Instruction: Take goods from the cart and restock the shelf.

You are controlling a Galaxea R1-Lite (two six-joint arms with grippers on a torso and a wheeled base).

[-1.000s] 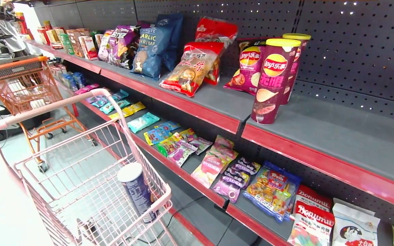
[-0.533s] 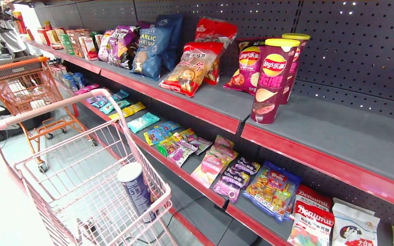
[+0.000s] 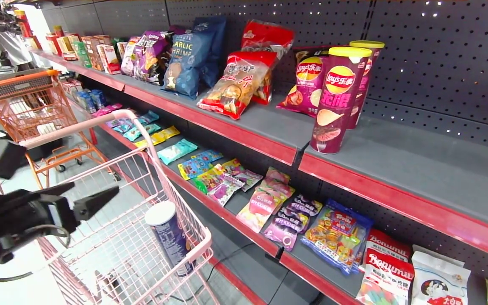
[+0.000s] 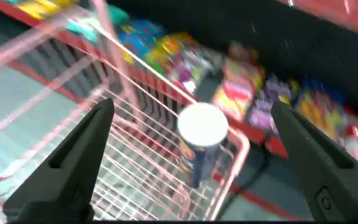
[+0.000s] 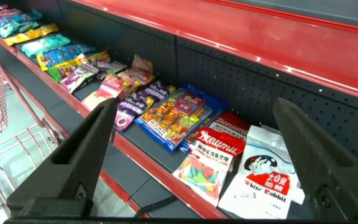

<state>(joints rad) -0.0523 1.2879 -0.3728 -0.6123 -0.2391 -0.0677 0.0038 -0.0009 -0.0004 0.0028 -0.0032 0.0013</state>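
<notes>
left gripper (image 3: 95,186) hangs over the pink cart (image 3: 201,248), fingers spread wide with nothing between them. in its wrist view the blue chip can (image 4: 202,134) sits right in the gap, so i'd guess it's lining up a grab.

the can stands upright in the cart's front corner, on the shelf side, against the wire. white lid up, which should make it an easy pick.

right gripper (image 5: 194,102) is also spread and empty. it's parked past the cart's front end, facing the candy bags (image 5: 169,115) on the lower shelf, probably just keeping clear.

above the cart, on the upper shelf (image 3: 417,169), two purple chip cans (image 3: 339,97) stand upright beside bare space. looks like the natural spot for the blue can.
</notes>
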